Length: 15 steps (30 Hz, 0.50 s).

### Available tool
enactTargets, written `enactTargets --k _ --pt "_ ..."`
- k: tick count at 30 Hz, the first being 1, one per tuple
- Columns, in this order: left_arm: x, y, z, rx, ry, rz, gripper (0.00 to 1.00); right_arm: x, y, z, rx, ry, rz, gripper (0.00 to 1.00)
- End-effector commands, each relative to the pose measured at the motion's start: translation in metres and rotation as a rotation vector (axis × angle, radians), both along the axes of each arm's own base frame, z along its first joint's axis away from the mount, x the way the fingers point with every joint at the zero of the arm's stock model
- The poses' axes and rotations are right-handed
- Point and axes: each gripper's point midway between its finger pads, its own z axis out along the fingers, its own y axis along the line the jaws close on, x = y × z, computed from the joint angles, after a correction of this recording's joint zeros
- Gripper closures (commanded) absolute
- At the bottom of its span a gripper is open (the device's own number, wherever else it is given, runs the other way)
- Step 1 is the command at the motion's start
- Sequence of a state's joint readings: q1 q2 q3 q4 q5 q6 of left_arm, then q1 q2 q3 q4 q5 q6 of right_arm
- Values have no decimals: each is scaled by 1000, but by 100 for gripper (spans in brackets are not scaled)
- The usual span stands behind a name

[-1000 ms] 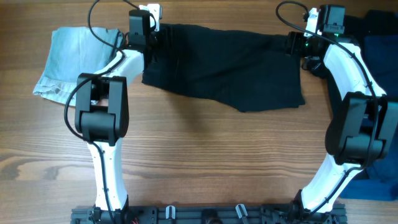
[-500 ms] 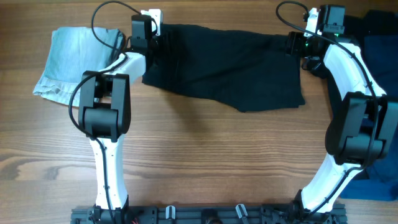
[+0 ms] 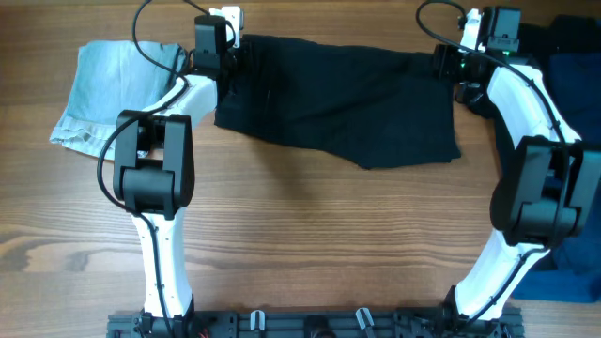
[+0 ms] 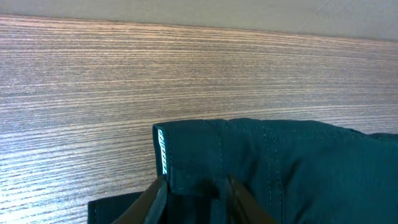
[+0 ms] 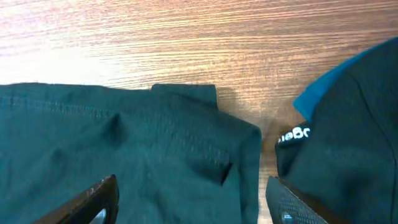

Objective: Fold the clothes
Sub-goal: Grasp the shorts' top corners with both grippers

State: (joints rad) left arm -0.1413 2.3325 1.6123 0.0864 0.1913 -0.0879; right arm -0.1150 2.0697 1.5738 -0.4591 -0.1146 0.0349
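— Now, what has been changed over the last second?

— Little on the bench (image 3: 310,216). The black garment (image 3: 338,99) is seen spread flat along the far side, as it was a second ago, and a fold has already been made. After a slight sway, the left end effector (image 4: 194,183) has been brought back over the garment's far left corner. Its fingers (image 4: 148,202) have been drawn in about the hem there.

— Is the corner held, then?

— That cannot be told. Cloth is seen between the narrowed fingers, but the pinch may not yet be finished. The right end effector (image 5: 191,186) is kept wide open, with one finger set on either side of the far right corner and nothing gripped.

— And the other clothes?

— A pale blue garment (image 3: 108,89) is left folded beside the left arm. A dark blue garment (image 5: 348,118) with white lettering lies just beside the black one's right corner.

— What is meant for the task?

— A further fold is judged to be in preparation. Both far corners are to be taken, and the right one has not yet been closed on.
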Motion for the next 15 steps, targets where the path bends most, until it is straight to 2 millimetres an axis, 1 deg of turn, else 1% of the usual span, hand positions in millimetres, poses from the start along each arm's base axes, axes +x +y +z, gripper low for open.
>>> enactTargets --k 1,2,5,9,11,14,15 --pt "5 -1 26 -4 -46 0 69 3 -1 -30 9 37 -11 21" --pt "5 -1 26 -4 -46 0 69 2 -1 -36 18 49 -22 21" --pt "5 -1 26 -4 -46 0 68 3 -1 -43 31 57 -40 21" --pt "5 -1 26 -4 -50 0 66 13 -2 -38 27 11 -40 22" --pt "5 -1 26 -4 -50 0 66 14 -2 -38 29 5 -43 22" --pt "5 -1 26 -5 -50 0 66 15 -2 -38 67 7 -95 23" --pt "5 -1 26 -5 -50 0 66 15 -2 -38 84 7 -120 26"
